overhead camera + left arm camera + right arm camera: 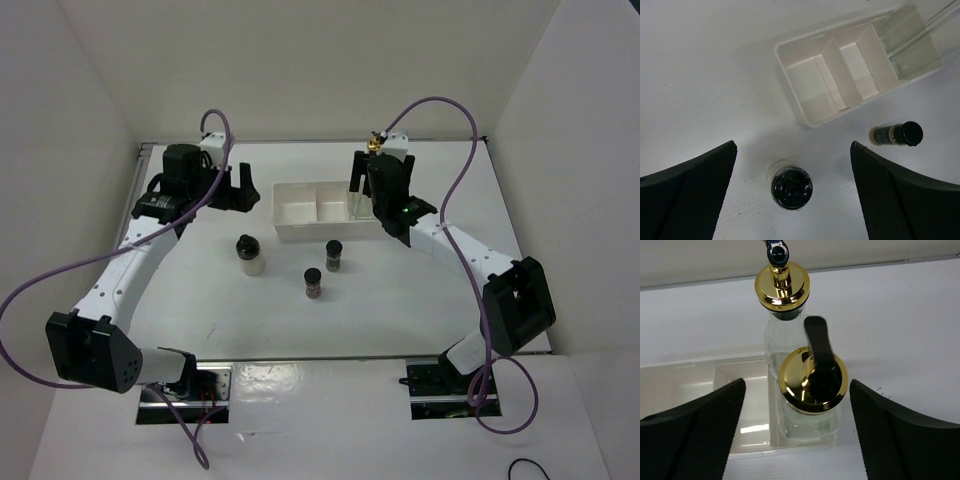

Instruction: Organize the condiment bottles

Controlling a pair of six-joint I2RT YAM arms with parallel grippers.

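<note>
Two gold-topped glass bottles stand close together in the tray's end compartment, between the right gripper's spread fingers. A crooked retreat could clip a pourer and topple both. The whitish jar sits under the open left gripper, a small dark jar to its right, the tray just ahead.

The tray sits toward the back of the desk. In its right compartment the far bottle stands just behind the near bottle. Before the tray stand the wide jar at left, one small jar to its right, and the other small jar between them, nearest the arm bases.
</note>
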